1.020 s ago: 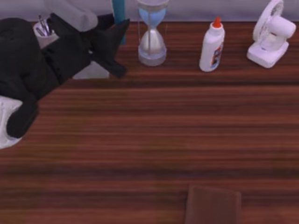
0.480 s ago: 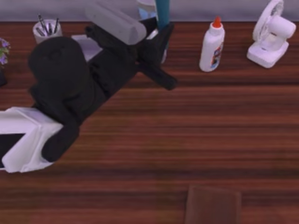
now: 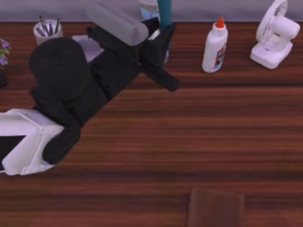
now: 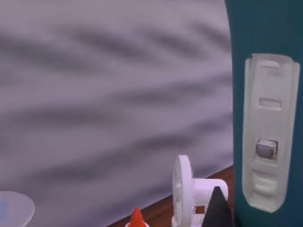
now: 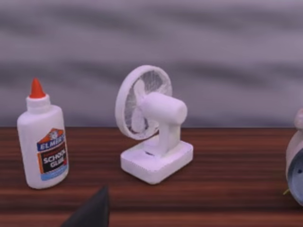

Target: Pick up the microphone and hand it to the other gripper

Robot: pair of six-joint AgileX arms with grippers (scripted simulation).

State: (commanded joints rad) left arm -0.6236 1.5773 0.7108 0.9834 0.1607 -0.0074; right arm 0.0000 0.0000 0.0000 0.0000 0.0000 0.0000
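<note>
Left pincer [image 3: 163, 52] sits at the far edge of the table [image 3: 189, 142], left of the glue bottle [image 3: 214, 46], pinching the microphone [image 3: 164, 10] by its teal handle. From above, one black finger presses against the handle near the back wall while the other presses against the handle's other side. Only a short stub of the handle shows in the top view, cut off by the frame edge; the left wrist view fills in the rest, showing the teal body [image 4: 265, 71] upright and its white switch panel [image 4: 270, 132] with a small grey slider. That wrist view also catches the white desk fan [image 4: 189, 198] and the red glue tip [image 4: 137, 217] low down, past a black fingertip [image 4: 217, 210].

A pencil cup [image 3: 47, 29] stands behind the left arm, well left of the glue bottle.

Right pincer appears only as a dark fingertip [image 5: 92, 210] in its own wrist view, so I cannot tell how it stands. That view faces the Elmer's label on the glue bottle [image 5: 43, 142], with the fan [image 5: 151, 137] beside it.
</note>
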